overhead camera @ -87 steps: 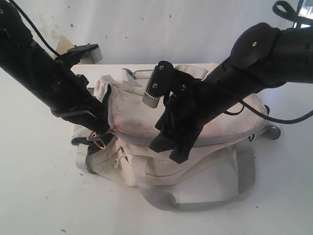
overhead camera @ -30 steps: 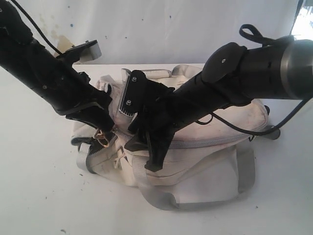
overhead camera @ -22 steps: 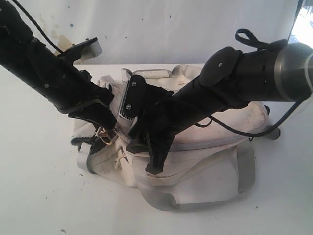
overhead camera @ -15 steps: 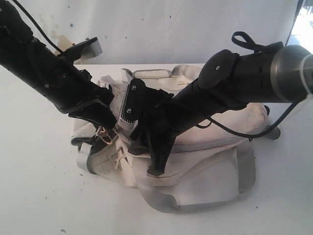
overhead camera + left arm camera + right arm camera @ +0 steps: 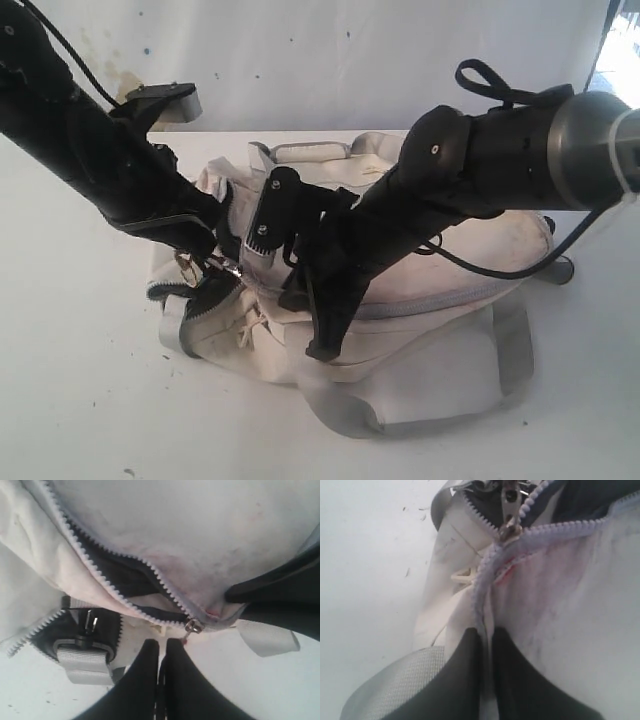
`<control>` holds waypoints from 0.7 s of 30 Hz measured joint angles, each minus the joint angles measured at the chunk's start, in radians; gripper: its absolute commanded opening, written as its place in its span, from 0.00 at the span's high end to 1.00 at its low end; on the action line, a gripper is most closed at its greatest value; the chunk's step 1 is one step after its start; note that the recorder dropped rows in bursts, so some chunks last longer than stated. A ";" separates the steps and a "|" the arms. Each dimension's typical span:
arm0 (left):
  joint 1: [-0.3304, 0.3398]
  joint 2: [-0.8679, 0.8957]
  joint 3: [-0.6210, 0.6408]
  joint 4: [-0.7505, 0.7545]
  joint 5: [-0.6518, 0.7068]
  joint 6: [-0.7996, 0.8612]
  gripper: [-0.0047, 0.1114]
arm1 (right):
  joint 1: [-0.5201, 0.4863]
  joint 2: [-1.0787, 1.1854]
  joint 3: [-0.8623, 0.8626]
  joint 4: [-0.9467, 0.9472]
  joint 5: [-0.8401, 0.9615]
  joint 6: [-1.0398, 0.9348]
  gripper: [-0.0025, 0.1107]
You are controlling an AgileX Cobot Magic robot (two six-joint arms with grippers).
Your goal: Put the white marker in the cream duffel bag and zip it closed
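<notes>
The cream duffel bag (image 5: pixel 420 345) lies on the white table with its zipper partly open, dark lining showing in the left wrist view. My left gripper (image 5: pixel 212 262) (image 5: pixel 162 642) is shut at the bag's left end. The metal pull of the zipper slider (image 5: pixel 193 626) (image 5: pixel 509 530) runs in at the tip of one finger. My right gripper (image 5: pixel 320 348) (image 5: pixel 487 632) is shut on a fold of the bag's seam just below the closed zipper line. The bag's stained fabric (image 5: pixel 570 605) fills that view. The white marker is hidden.
A grey webbing handle (image 5: pixel 400 420) loops out over the table (image 5: pixel 80 400) in front of the bag. A second handle (image 5: pixel 310 152) lies at the rear. A grey strap with a black buckle (image 5: pixel 82 652) hangs at the bag's left end. A white wall stands behind.
My right gripper has closed on the bag's seam and shifted slightly down. My left gripper has barely moved, and the bag's left end looks much the same.
</notes>
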 measured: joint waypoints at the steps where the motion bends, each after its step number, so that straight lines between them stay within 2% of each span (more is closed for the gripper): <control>1: -0.002 0.002 0.000 0.041 -0.018 -0.038 0.96 | 0.000 0.000 -0.002 -0.001 0.000 0.004 0.98; 6: -0.004 0.002 0.000 0.117 -0.082 -0.102 0.96 | 0.000 0.000 -0.009 -0.052 0.002 0.051 0.98; 10: 0.058 0.002 0.000 0.098 -0.145 -0.122 0.96 | 0.010 -0.002 -0.014 -0.149 -0.039 0.155 0.98; 14: 0.112 0.002 0.002 0.071 -0.240 -0.128 0.96 | 0.010 -0.002 -0.020 -0.184 -0.062 0.179 0.98; 21: 0.147 0.002 0.002 0.140 -0.445 -0.126 0.96 | 0.010 -0.002 -0.012 -0.325 -0.023 0.241 0.98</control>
